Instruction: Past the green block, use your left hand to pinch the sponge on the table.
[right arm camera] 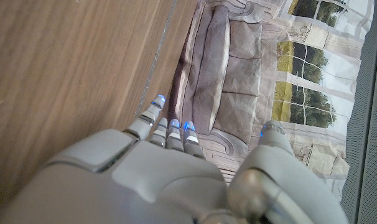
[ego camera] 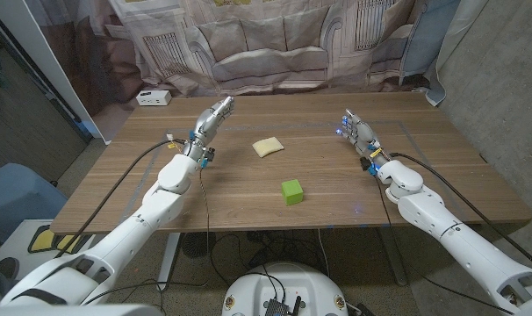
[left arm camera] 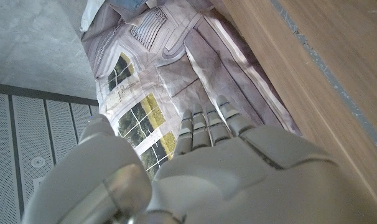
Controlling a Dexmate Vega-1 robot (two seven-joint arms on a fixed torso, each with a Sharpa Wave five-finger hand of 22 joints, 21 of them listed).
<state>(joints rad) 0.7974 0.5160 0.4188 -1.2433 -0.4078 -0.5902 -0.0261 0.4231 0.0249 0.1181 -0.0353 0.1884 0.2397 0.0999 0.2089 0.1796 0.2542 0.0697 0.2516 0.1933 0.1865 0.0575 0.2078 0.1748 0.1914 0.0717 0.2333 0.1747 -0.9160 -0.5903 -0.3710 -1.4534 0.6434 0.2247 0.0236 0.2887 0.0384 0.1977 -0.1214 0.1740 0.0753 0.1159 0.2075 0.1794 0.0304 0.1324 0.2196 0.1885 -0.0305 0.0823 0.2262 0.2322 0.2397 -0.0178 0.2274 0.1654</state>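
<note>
A pale yellow sponge (ego camera: 268,147) lies on the wooden table (ego camera: 248,193) near the middle, beyond the green block (ego camera: 291,191), which sits closer to the front edge. My left hand (ego camera: 212,118) is raised above the far left part of the table, to the left of the sponge and apart from it, fingers stretched out and holding nothing. In the left wrist view the left hand (left arm camera: 219,155) shows its fingers extended together. My right hand (ego camera: 357,132) hovers over the far right part of the table, fingers extended, empty; the right hand (right arm camera: 163,162) shows the same in its wrist view.
A small white box (ego camera: 153,97) sits at the table's far left corner. A curtain printed with a sofa (ego camera: 266,44) hangs behind the table. Cables (ego camera: 143,158) run along my left arm.
</note>
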